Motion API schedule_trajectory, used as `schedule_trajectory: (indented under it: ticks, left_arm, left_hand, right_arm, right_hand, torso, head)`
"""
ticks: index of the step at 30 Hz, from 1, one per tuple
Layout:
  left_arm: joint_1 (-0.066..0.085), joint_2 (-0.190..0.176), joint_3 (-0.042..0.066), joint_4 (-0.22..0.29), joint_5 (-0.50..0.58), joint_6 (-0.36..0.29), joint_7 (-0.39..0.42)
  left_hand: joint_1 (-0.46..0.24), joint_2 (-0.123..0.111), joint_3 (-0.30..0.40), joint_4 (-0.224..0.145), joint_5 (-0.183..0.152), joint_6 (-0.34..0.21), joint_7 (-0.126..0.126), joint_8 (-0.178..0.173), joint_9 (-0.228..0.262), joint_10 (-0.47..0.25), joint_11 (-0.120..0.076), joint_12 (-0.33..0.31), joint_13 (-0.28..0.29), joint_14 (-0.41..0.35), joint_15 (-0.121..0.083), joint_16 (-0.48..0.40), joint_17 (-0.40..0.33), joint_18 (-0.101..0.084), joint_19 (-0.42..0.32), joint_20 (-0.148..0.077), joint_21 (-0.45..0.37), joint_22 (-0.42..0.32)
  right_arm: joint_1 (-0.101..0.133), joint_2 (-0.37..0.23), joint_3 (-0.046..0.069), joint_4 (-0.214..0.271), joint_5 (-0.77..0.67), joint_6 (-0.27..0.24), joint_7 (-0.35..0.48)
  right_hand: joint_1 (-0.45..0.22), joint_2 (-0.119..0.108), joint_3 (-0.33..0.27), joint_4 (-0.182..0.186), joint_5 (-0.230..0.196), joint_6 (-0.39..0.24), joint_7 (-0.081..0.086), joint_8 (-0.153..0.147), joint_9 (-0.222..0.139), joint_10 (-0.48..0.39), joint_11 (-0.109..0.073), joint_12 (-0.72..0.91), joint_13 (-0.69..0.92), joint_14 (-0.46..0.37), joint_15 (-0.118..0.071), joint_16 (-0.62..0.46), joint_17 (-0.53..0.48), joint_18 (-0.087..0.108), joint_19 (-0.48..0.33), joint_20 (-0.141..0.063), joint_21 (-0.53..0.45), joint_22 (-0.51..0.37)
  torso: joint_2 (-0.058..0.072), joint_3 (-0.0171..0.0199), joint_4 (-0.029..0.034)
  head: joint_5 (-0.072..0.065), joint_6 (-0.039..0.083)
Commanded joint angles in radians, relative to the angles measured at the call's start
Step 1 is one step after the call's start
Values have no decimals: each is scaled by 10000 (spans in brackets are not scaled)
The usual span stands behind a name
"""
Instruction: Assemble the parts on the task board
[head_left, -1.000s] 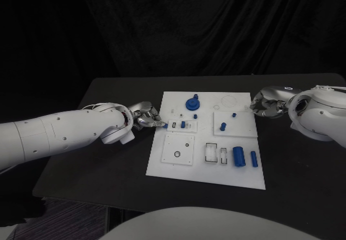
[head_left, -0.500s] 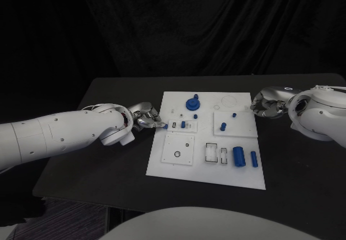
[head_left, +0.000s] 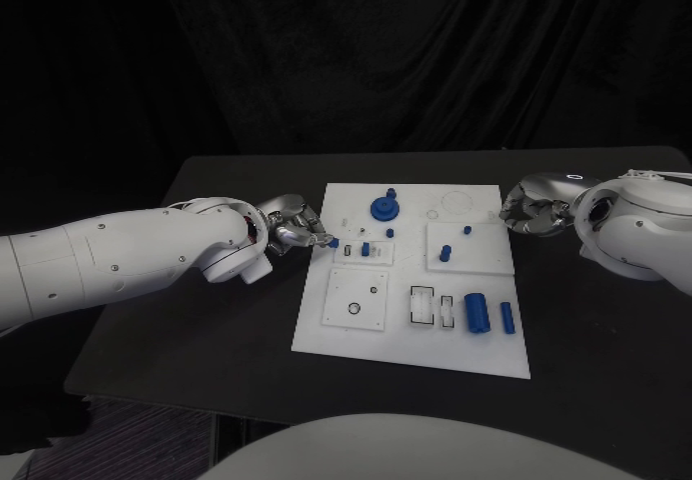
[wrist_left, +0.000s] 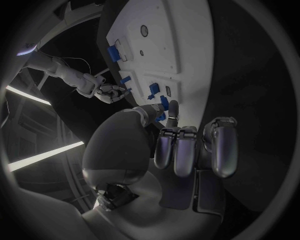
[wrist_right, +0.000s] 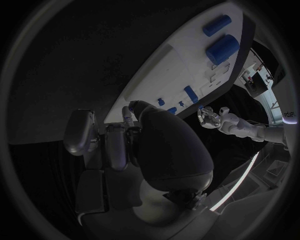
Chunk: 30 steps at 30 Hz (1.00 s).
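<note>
Task board (head_left: 411, 345) lies mid-table (head_left: 216, 330). Left hand (head_left: 296, 232) sits at the board's left edge, pinching a small blue part (head_left: 332, 242) between fingertips just over that edge; other fingers curled. Right hand (head_left: 531, 213) hovers above the table just off the board's right edge, fingers curled in, nothing held. On the board: blue knob (head_left: 385, 208) near the far edge, two blue cylinders (head_left: 490, 315) near the right front corner.

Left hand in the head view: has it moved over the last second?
Yes. The left hand has edged toward the task board, its fingertips now over the board's left edge.
</note>
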Motion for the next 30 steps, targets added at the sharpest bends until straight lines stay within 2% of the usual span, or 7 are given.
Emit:
schedule_trajectory:
  ticks: [1, 4, 11, 16, 17, 18, 30]
  left_arm:
    - [206, 48, 8, 105, 289, 179, -510]
    - [422, 97, 8, 170, 283, 395, -799]
    - [856, 329, 8, 163, 260, 1053, -1502]
    - [1066, 571, 8, 67, 255, 1570, -2006]
    - [1092, 610, 8, 55, 254, 1622, -2076]
    - [1118, 659, 9, 40, 254, 1662, -2150]
    - [1199, 1023, 9, -84, -452, 1578, -2516]
  left_hand:
    - [113, -12, 1345, -1176, 79, -171, 6, 111, 158, 698, 20, -30, 2383, 1056, 12, 26, 2633, -130, -11, -39, 52, 2005]
    - [159, -2, 1363, -1138, 193, -302, 29, 194, 297, 706, 25, -20, 2389, 1056, 14, 26, 2633, -131, -13, -29, 53, 2004]
    - [490, 304, 405, -924, 1393, -767, 82, 389, 714, 621, 81, -117, 2322, 1056, 53, 26, 2633, -122, -43, 9, 12, 1986]
    - [838, 474, -458, -833, 3021, -972, 133, 411, 861, 696, 113, -26, 2381, 1056, 85, 26, 2633, -103, -88, 12, -60, 1962]
    - [833, 300, -738, -795, 4225, -930, 117, 534, 969, 831, 107, 129, 2484, 1056, 47, 26, 2633, -103, -88, -5, -63, 1960]
    - [862, 250, -1029, -752, 4895, -908, 84, 685, 1090, 868, 58, 169, 2510, 1056, 21, 26, 2633, -97, -80, -30, -68, 1956]
    - [985, 209, -1566, -644, 5743, -934, 29, 947, 1264, 867, 1, 165, 2507, 1056, -36, 26, 2633, -96, -67, -87, -84, 1953]
  right_arm:
    - [-20, 6, 6, -18, 32, -26, -125]
    - [-19, 1, 6, -16, 42, -179, -46]
    - [-18, -17, 5, -7, 50, -637, 178]
    - [-16, -27, 5, 11, 52, -923, 331]
    - [-16, -30, 5, 17, 52, -966, 353]
    - [-16, -33, 5, 22, 52, -1011, 375]
    - [-15, -27, 5, 31, 52, -1139, 438]
  right_hand:
    - [-63, -59, 49, -31, -26, 29, 6, 41, -12, 84, 3, -43, 1641, 650, 12, -50, 1836, 170, -73, 25, -44, 1426]
    - [-66, -69, 47, -36, -27, 35, 5, 46, -11, 91, 4, -38, 1649, 651, 12, -47, 1838, 167, -68, 26, -31, 1429]
    - [-51, -113, 78, -109, 130, 150, -16, 119, 1, 165, -14, 11, 1718, 678, 1, 30, 1885, 144, -15, 20, 63, 1459]
    - [-54, -210, 270, -216, 1081, 204, -12, 147, -25, 200, -23, 30, 1749, 698, -17, 72, 1909, 127, 37, -3, 109, 1485]
    - [-67, -216, 270, -211, 1087, 208, -12, 150, -26, 200, -22, 30, 1749, 699, -17, 74, 1910, 125, 42, -3, 119, 1488]
    - [-88, -222, 269, -202, 1091, 219, -13, 156, -26, 208, -21, 35, 1756, 702, -16, 81, 1914, 121, 50, -3, 134, 1493]
    - [-161, -244, 265, -177, 1017, 251, -18, 174, -28, 208, -23, 34, 1751, 703, -16, 77, 1911, 120, 59, -3, 131, 1497]
  torso:
    - [-6, 1, -13]
    - [-11, 6, -17]
    - [-20, 4, -12]
    - [-18, 2, -19]
    - [-15, 2, -19]
    - [-16, 2, -29]
    - [-22, 23, -33]
  head:
    - [-76, 2]
    - [-136, 2]
    - [-179, 2]
    - [-229, 2]
    - [-233, 2]
    - [-225, 2]
    - [-215, 2]
